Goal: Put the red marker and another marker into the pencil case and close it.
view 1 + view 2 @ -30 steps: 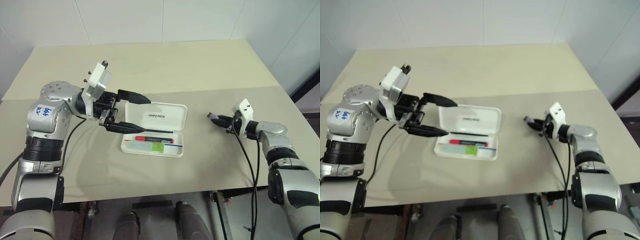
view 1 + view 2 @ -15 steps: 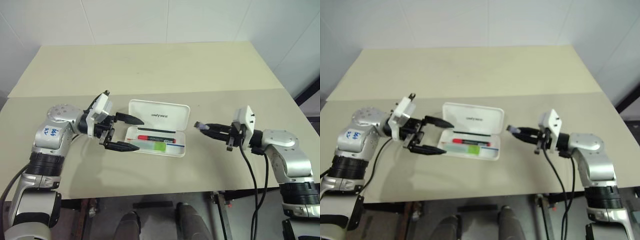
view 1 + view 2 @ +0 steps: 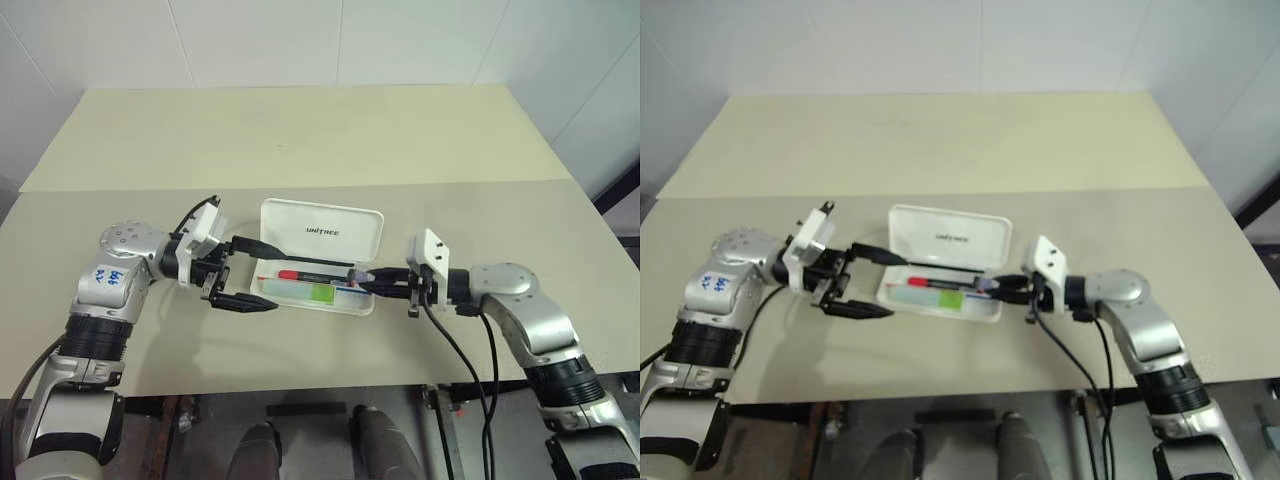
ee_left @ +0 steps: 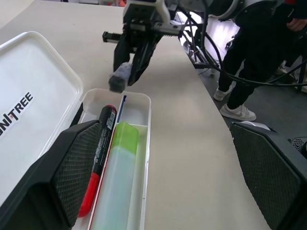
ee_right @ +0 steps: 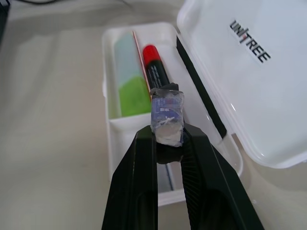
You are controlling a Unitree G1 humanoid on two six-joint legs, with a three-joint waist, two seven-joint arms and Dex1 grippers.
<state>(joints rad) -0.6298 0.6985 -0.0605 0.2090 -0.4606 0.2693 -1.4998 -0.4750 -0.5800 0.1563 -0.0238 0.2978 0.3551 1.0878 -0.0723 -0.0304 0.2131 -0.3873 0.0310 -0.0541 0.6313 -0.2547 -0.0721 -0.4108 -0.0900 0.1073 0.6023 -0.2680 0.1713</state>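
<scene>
While your left gripper (image 3: 243, 272) stands released, your right gripper (image 5: 168, 136) clenches a grey-purple piece (image 5: 166, 115) over the pencil case (image 3: 318, 262).

I seem to stand in a robot test lab or workshop. My counter (image 3: 300, 130) is a plain beige top pushed against bare white panelled walls (image 3: 330, 40) along the upper frame. In my left wrist view a person (image 4: 254, 57) in dark trousers and sneakers stands near loose black cables (image 4: 201, 43), upper right.
</scene>
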